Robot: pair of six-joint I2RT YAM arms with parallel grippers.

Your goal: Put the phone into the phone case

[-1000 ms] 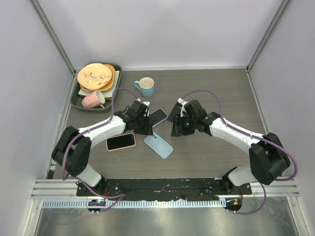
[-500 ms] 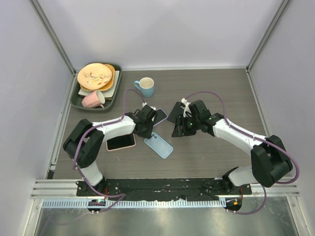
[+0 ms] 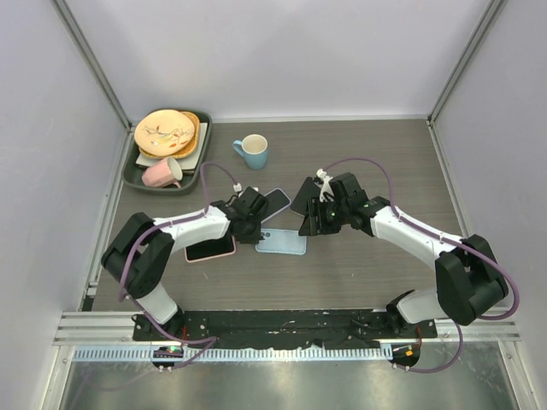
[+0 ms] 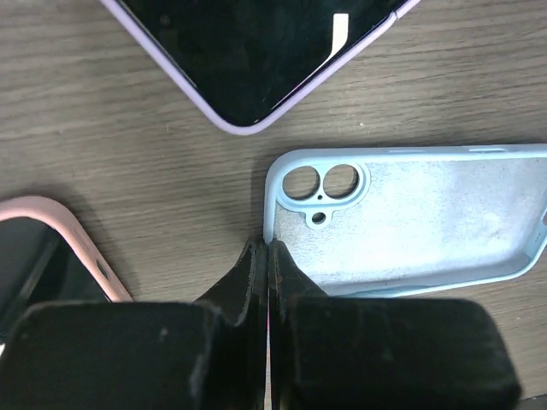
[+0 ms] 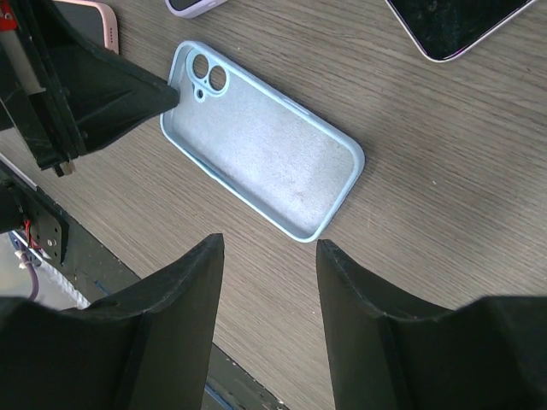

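The light blue phone case [image 3: 282, 242] lies open side up on the table, its long side running left to right. My left gripper [image 3: 254, 232] is shut on the rim of its camera-hole end; the wrist view shows the thin rim pinched between the fingertips [image 4: 267, 248] and the case [image 4: 410, 231]. My right gripper [image 3: 309, 224] is open and empty, hovering over the case's other end [image 5: 265, 162], jaws [image 5: 269, 248] apart. A bare dark phone [image 3: 301, 198] lies screen up just behind the right gripper, and shows in the right wrist view [image 5: 453, 21].
A phone in a purple case [image 3: 275, 202] lies behind the left gripper [image 4: 256, 51]. A phone in a pink case [image 3: 210, 248] lies to its left [image 4: 34, 256]. A blue mug [image 3: 253, 150] and a tray [image 3: 130, 175] of plates and a pink cup stand at the back left.
The blue case has swung from a diagonal to lying crosswise, turned by my left gripper, which came down and shut on the rim. The right gripper has barely moved.
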